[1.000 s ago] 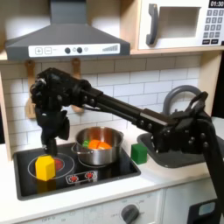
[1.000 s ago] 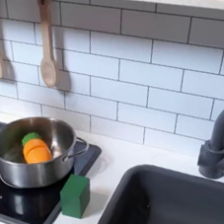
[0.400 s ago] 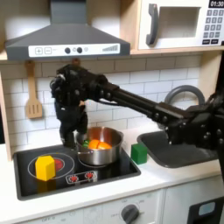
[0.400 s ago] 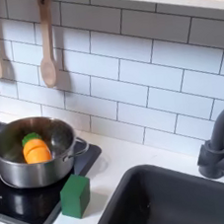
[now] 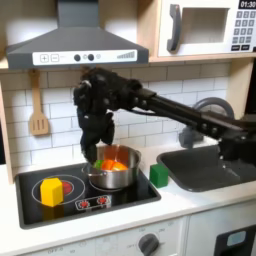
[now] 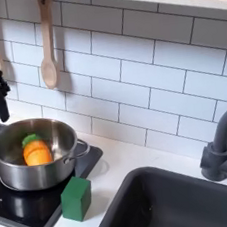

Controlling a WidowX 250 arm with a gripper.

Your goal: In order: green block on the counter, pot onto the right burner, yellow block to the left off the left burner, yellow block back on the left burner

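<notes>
Black cooktop [image 5: 120,205] set into the pale counter [image 5: 200,205], its front edge close to the counter's front lip in the first exterior view. Open worktop between cooktop and dark sink [image 6: 187,202], taken up in part by the green block [image 5: 159,174], standing on the counter just off the cooktop's corner in both exterior views and just beside the pot [image 5: 112,170]. Pot on the burner toward the first exterior view's right, orange and green toy food [image 6: 35,150] inside. Yellow block [image 5: 51,190] on the red burner toward the first exterior view's left, well apart from the pot, with bare cooktop between. Gripper [image 5: 103,150] hanging above the pot's rear rim, clear of both blocks; a dark part of it at the second exterior view's left edge. Fingers well apart. Tiled wall [image 6: 130,63] close behind, wooden spoon [image 6: 47,53] hanging on it.
</notes>
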